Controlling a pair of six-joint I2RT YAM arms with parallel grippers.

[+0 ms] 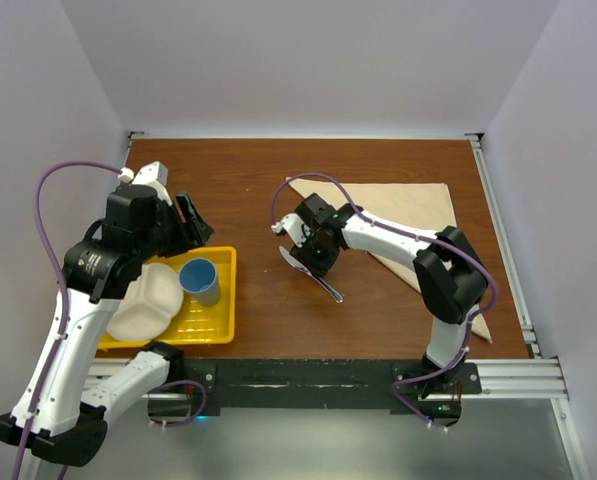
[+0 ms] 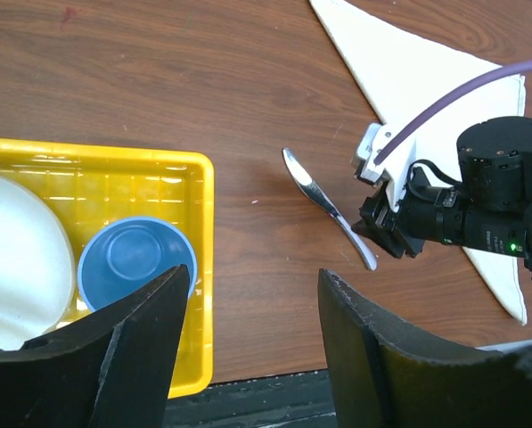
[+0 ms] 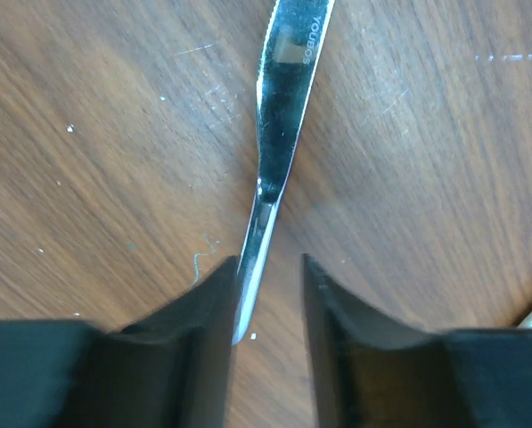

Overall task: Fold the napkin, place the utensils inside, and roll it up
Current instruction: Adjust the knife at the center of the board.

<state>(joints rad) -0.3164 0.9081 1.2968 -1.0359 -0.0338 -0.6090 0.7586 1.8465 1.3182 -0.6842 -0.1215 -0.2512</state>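
right gripper (image 3: 270, 285) sits low over the table knife (image 3: 283, 152), fingers slightly spread and straddling the handle. knife lies flat on the wooden table (image 1: 248, 170), tight against one finger with a gap to the other, so not pinched. blade runs straight ahead of the fingertips, bare wood either side. beige napkin (image 1: 408, 215), folded to a triangle, lies behind this gripper under its arm; its nearest edge is close to the knife, not touching. left gripper (image 2: 252, 357) is spread wide, holding nothing, above the yellow tray (image 2: 203, 267) edge. blue cup (image 2: 136, 263) is just beside one finger, white divided plate (image 1: 143, 305) beyond it.
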